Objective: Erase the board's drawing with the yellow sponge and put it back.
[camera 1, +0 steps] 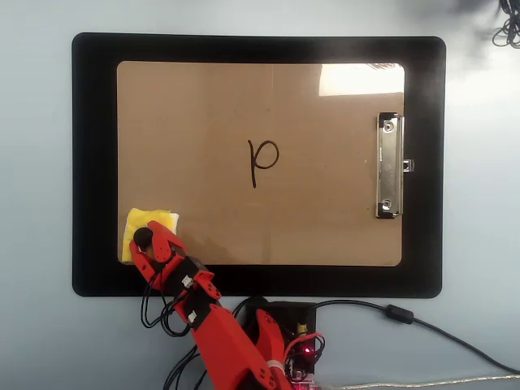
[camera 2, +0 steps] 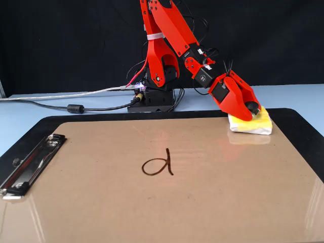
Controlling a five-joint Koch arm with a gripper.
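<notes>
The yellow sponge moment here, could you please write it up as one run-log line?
phase: grasping | gripper: closed around knob of yellow sponge | sponge: on board corner | drawing: unerased

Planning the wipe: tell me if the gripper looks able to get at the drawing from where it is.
Probably yes. The gripper sits at the yellow sponge, and only bare board lies between it and the drawing.

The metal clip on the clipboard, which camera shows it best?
The overhead view: the clip is seen flat from above, whole and unobstructed, on the right edge of the board. The fixed view shows it at a low slant near the left edge, foreshortened, its lower end running off the frame.
</notes>
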